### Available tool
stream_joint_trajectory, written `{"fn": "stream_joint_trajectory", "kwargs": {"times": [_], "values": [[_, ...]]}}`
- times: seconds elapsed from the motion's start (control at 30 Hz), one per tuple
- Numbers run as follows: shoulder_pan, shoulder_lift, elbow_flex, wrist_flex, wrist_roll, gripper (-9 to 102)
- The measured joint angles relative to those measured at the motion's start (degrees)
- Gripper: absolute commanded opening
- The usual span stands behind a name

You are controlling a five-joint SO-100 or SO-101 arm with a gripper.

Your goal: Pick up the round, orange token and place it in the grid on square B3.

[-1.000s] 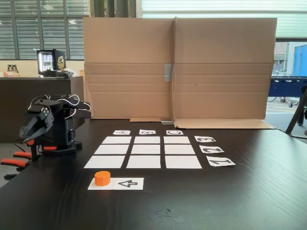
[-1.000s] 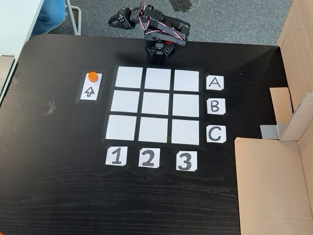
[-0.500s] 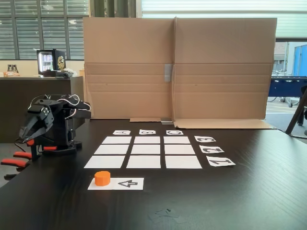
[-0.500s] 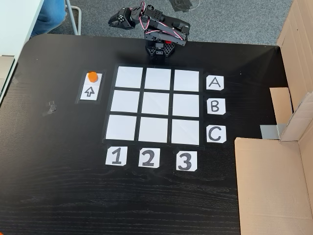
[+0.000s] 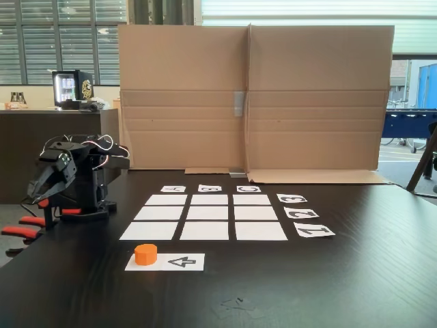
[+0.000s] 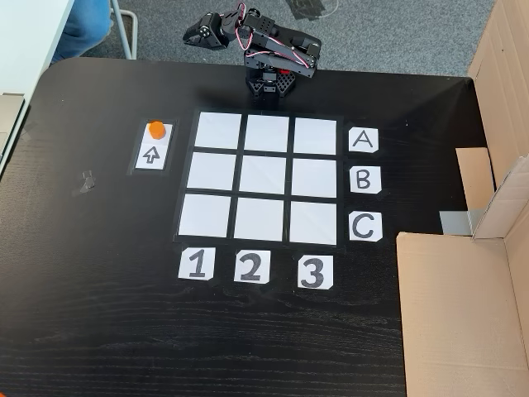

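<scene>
The orange token (image 5: 145, 254) (image 6: 156, 128) stands on the end of a white arrow strip (image 5: 179, 262) (image 6: 152, 149), beside the grid (image 5: 205, 230) (image 6: 213, 171) of nine white squares. Square B3 (image 5: 209, 199) (image 6: 314, 178) is bare; it lies in the middle line by card B and next to the letter cards. My arm sits folded at the table edge beyond the grid. Its gripper (image 5: 34, 195) (image 6: 190, 35) hangs past the edge, well away from the token, shut with nothing in it.
Letter cards A B C (image 6: 364, 179) and number cards 1 2 3 (image 6: 250, 267) border the grid. A cardboard wall (image 5: 252, 96) (image 6: 463, 306) stands along one table side. Red-orange clamp handles (image 5: 20, 229) stick out below the arm's base.
</scene>
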Motion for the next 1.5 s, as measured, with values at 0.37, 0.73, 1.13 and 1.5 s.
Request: {"fn": "stream_joint_trajectory", "kwargs": {"times": [0.37, 0.73, 1.13, 1.5], "values": [[-4.5, -15.4, -11.2, -1.2, 0.0, 0], [-11.7, -47.8, -39.3, 7.3, 0.0, 26], [-16.7, -68.4, -61.6, 22.0, -1.4, 46], [-22.1, -82.9, -78.9, 33.8, -5.4, 53]]}}
